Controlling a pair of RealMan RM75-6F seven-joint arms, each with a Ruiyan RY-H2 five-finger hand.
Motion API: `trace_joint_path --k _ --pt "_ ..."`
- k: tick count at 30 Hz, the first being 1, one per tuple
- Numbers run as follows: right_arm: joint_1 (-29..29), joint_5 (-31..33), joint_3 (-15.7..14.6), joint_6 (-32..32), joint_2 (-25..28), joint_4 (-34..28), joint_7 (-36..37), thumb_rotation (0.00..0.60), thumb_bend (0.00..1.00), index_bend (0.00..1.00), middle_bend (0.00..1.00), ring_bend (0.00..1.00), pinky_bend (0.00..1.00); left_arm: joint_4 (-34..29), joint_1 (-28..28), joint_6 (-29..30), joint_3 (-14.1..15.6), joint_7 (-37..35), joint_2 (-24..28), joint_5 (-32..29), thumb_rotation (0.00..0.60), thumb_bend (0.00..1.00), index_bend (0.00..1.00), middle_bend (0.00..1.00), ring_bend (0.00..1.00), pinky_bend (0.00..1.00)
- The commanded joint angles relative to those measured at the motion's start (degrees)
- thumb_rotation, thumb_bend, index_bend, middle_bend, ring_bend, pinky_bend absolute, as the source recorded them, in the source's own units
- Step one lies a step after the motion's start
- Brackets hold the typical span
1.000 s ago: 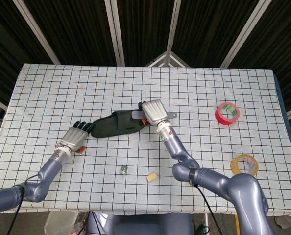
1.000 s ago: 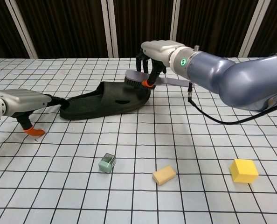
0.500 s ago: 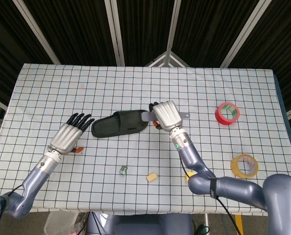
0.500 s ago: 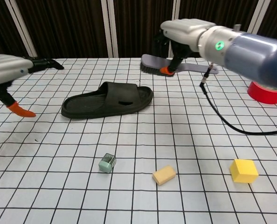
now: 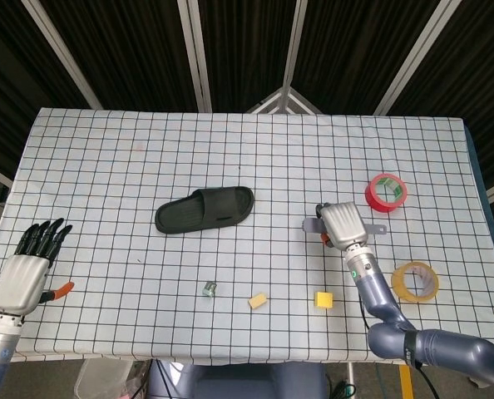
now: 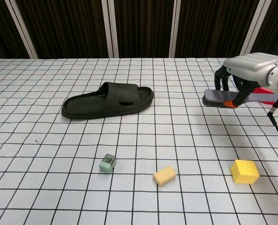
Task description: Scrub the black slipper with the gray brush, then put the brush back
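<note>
Far left, at the near table edge, the left hand hangs with fingers spread and nothing in it, well apart from the work; likely parked clear. Only the head view shows it; the chest view does not. Centre-left, the black slipper lies flat on the checked table, toe to the right, with nothing touching it. Near of it sit a small green block and a tan block, with a yellow cube further right. Right of centre, the right hand grips the gray brush from above, fingers curled round its head. The chest view shows the bristles facing down, just above the cloth, which suggests the put-back step. The head view hides most of the brush under the hand, but shows a red tape roll and, in this view alone, a yellow tape roll at the right.
</note>
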Motion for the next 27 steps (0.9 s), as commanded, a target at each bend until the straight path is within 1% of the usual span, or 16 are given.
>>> trace_joint_path --k 1,4,12,16,19,21,25,27 --pt "-0.6 -0.8 -0.6 -0.4 -0.5 0.8 0.6 0.6 0.64 0.78 0.65 0.58 0.58 2.2 1.2 0.4 0.1 -1.4 -1.4 0.7 0.599 0.11 0.0 0.0 0.0 0.02" --pt "-0.8 -1.2 -0.9 -0.7 -0.9 1.4 0.8 0.6 0.64 0.77 0.65 0.58 0.58 3.2 1.3 -0.7 0.0 -2.0 -2.2 0.9 0.599 0.11 0.0 0.0 0.0 0.02" --pt "-1.3 -1.6 -1.8 -1.9 -3.2 3.9 1.0 0.6 0.64 0.72 0.65 0.56 0.58 4.8 0.6 -4.7 -1.0 -1.3 -3.6 0.3 0.599 0.11 0.0 0.0 0.0 0.02" --pt "-1.5 -2.3 -1.9 -2.5 -4.3 5.4 1.4 0.6 0.64 0.69 0.64 0.55 0.58 4.9 0.7 -5.0 -1.7 -1.1 -3.7 0.3 0.6 0.11 0.0 0.0 0.0 0.02" --pt "-1.6 -2.8 -1.9 -3.0 -4.8 6.2 1.7 0.6 0.64 0.6 0.58 0.52 0.58 4.9 1.0 -4.8 -2.1 -1.1 -3.7 0.8 0.6 0.11 0.0 0.0 0.0 0.02" --pt "-1.7 -2.9 -1.9 -3.2 -5.0 6.4 1.8 0.6 0.64 0.52 0.52 0.49 0.56 5.0 1.1 -4.9 -2.2 -1.2 -3.7 1.0 0.6 0.11 0.0 0.0 0.0 0.02" --pt "-1.7 -2.1 -2.1 -4.2 -4.7 6.2 0.8 0.6 0.64 0.42 0.46 0.44 0.53 5.0 1.3 -5.3 -2.5 -1.3 -3.8 1.2 0.6 0.11 0.0 0.0 0.0 0.02" --pt "-1.6 -1.6 -2.1 -4.5 -4.4 5.7 0.2 0.6 0.64 0.35 0.43 0.41 0.51 5.0 1.4 -5.6 -2.6 -1.6 -3.7 1.4 0.6 0.11 0.0 0.0 0.0 0.02"
